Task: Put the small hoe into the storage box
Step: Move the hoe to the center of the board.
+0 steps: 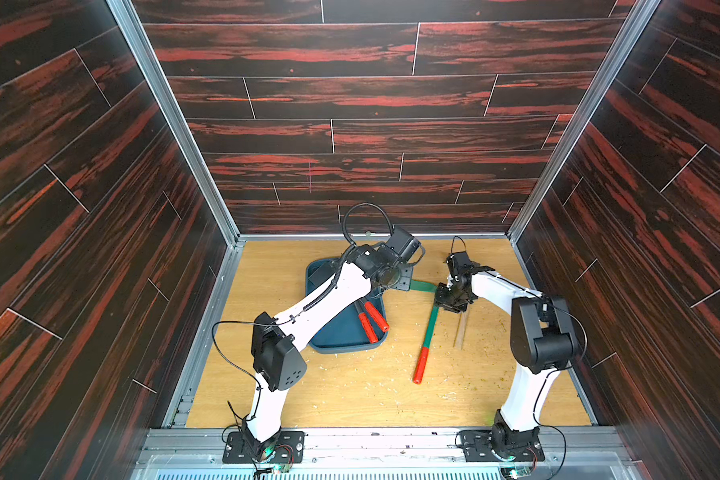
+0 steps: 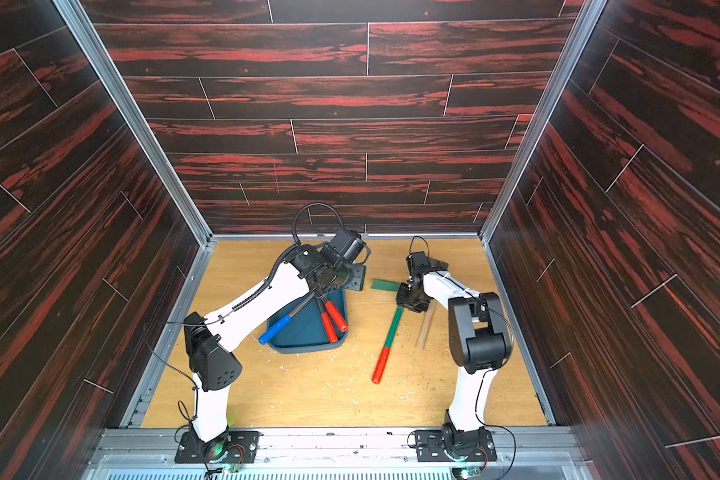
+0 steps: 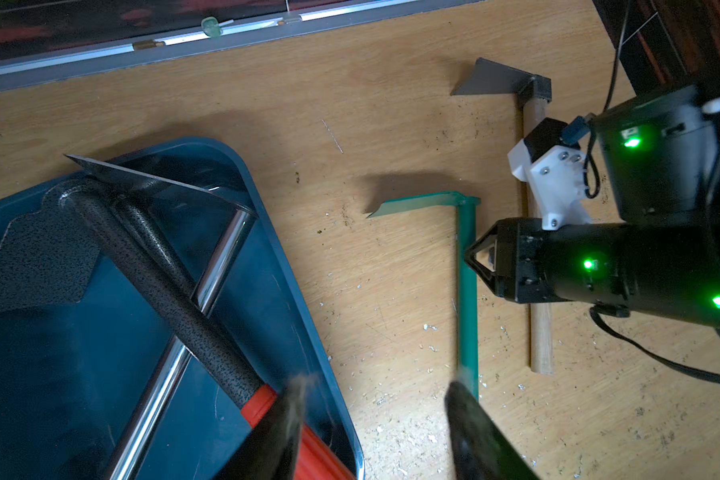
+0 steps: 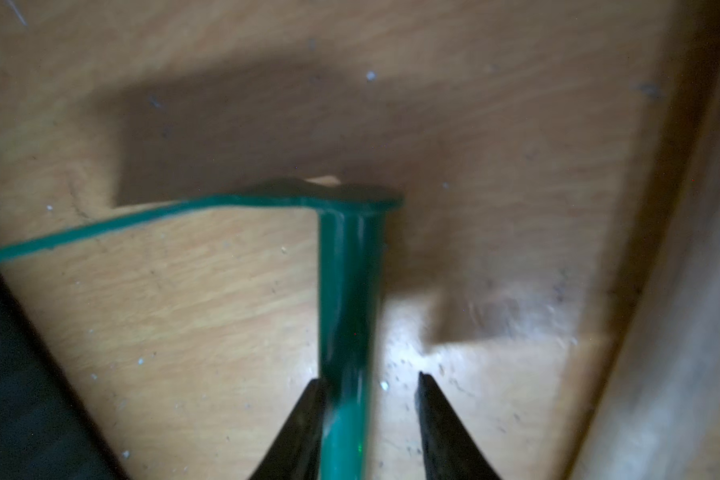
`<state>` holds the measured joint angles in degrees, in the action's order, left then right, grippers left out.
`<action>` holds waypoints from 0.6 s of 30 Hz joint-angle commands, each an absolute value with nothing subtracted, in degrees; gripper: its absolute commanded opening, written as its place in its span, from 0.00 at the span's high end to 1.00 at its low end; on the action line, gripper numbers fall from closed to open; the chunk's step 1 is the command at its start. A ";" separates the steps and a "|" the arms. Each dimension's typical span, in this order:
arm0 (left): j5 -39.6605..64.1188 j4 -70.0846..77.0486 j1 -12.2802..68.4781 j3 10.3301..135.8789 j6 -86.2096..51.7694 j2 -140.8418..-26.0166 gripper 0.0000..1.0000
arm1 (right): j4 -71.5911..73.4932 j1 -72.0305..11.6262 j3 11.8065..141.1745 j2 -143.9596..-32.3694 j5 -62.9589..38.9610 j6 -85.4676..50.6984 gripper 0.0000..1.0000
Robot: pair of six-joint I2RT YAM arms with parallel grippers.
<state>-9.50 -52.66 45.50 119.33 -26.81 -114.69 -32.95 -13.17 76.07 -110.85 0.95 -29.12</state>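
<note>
Both my right fingers [image 4: 445, 428] straddle the green metal small hoe [image 4: 346, 291], unclenched; a wooden-handled grey-bladed hoe [image 3: 541, 332] lies just beside; my left fingers [image 3: 483, 440] hang released by the teal-blue plastic storage box [image 3: 275, 266].

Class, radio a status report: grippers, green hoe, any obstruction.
Left gripper open, empty, over storage box rim. Right gripper open, straddling green hoe shaft on table. Wooden-handled hoe lies beside it.

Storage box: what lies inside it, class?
The storage box shows two red grips and a blue grip overhanging the rim. A black hoe crosses over a chrome shaft. The left arm covers their heads from above.
</note>
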 commanded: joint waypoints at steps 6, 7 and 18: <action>-10.37 -53.54 45.18 116.89 -26.38 -110.93 0.41 | -31.81 -14.82 77.70 -114.70 1.28 -33.39 0.71; -10.41 -53.53 45.13 116.68 -26.37 -110.84 0.41 | -31.41 -14.86 77.46 -114.61 0.77 -34.13 0.74; -10.94 -53.31 45.00 115.93 -25.66 -110.58 0.41 | -28.85 -20.29 72.78 -110.49 -0.50 -43.77 0.94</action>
<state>-9.96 -52.62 45.32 116.66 -26.35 -113.58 -28.84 -18.24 74.78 -112.73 1.17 -39.42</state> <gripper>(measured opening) 0.585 0.240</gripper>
